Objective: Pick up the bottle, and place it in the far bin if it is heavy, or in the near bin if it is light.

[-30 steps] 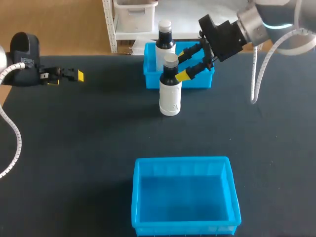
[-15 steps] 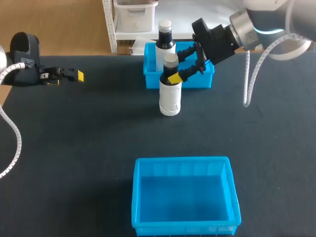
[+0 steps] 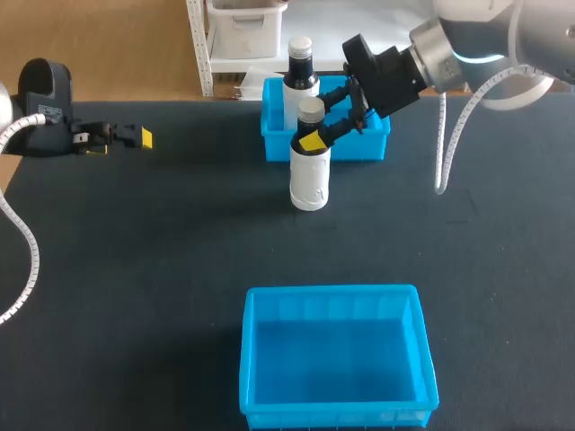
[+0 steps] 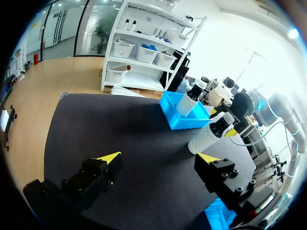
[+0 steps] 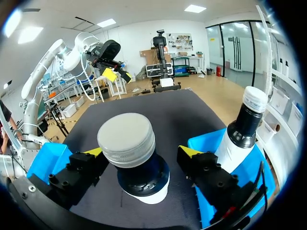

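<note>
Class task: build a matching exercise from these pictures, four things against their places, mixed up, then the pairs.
1 front bottle
2 back bottle
3 near bin
4 left gripper

A standing in the far bin
B on the table, between the right gripper's open fingers
C at the table's left side, holding nothing
D nearest the robot, empty

Pairs: 1-B, 2-A, 3-D, 4-C

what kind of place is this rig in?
Probably a robotics test bench: left arm and right arm at a black table, a near bin and far bin for sorting, a bottle staged between them.
</note>
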Action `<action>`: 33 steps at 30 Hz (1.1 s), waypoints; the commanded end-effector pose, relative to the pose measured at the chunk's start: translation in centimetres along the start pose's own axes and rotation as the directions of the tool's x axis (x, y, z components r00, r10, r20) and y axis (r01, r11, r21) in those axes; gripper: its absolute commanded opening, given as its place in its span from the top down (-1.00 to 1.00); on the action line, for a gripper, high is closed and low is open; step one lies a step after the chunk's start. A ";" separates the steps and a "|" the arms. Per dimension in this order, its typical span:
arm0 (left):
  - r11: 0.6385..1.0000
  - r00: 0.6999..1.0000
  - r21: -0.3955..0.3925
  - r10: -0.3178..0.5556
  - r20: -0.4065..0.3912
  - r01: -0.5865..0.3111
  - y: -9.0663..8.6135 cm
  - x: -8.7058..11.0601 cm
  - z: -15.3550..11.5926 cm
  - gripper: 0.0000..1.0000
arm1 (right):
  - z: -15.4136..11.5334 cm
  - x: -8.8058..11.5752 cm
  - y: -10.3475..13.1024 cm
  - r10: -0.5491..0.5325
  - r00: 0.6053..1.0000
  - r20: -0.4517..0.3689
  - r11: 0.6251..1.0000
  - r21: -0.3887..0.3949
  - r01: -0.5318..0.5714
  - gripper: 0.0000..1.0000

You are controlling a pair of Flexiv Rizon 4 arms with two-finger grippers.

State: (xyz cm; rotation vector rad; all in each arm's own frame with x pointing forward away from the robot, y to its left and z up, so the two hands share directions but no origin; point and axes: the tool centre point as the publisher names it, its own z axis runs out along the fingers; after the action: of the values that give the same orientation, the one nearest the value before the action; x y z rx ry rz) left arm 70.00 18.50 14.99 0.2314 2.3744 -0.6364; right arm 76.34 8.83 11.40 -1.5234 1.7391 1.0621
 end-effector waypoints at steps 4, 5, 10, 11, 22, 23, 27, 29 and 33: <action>1.000 1.000 0.000 0.000 0.000 0.000 0.0 0.0 0.0 -1.00 | 0.0 0.0 -0.1 -0.001 1.000 0.000 1.000 -0.001 0.001 0.04; 1.000 1.000 0.000 0.000 0.000 0.000 0.0 0.0 0.0 -1.00 | 0.0 0.0 -0.1 -0.001 1.000 0.000 1.000 -0.001 0.001 0.07; 1.000 1.000 0.000 0.000 0.000 0.000 0.0 0.0 0.0 -1.00 | -0.2 0.1 0.1 -0.001 1.000 0.001 1.000 0.000 0.001 0.29; 1.000 1.000 0.000 0.000 0.000 0.000 0.0 0.0 0.0 -1.00 | -0.3 0.0 0.2 -0.002 1.000 0.001 1.000 0.000 0.002 0.29; 1.000 1.000 0.000 0.000 0.000 0.000 0.0 0.0 0.0 -1.00 | -3.1 -0.2 2.0 -0.008 1.000 -0.021 1.000 0.021 0.009 0.31; 1.000 1.000 0.000 0.000 0.000 0.000 0.0 0.0 0.0 -1.00 | -3.5 -0.1 2.2 -0.006 1.000 -0.023 1.000 0.026 0.006 0.32; 1.000 1.000 0.000 0.000 0.000 0.000 0.0 0.0 0.0 -1.00 | -5.5 0.3 2.4 0.006 1.000 -0.028 0.998 0.059 -0.005 0.36; 1.000 1.000 0.000 0.000 0.000 0.000 0.0 0.0 0.0 -1.00 | -6.5 0.8 2.1 0.012 1.000 -0.027 0.997 0.076 -0.010 0.37; 1.000 1.000 0.000 0.000 0.000 0.000 0.0 0.0 0.0 -1.00 | -8.3 1.8 1.4 0.022 1.000 -0.011 0.995 0.098 -0.020 0.38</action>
State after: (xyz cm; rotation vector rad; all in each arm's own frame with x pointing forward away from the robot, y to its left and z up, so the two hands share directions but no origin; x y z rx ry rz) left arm 70.00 18.50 14.99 0.2314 2.3744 -0.6364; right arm 76.22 2.28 14.18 -1.4901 1.7990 0.9897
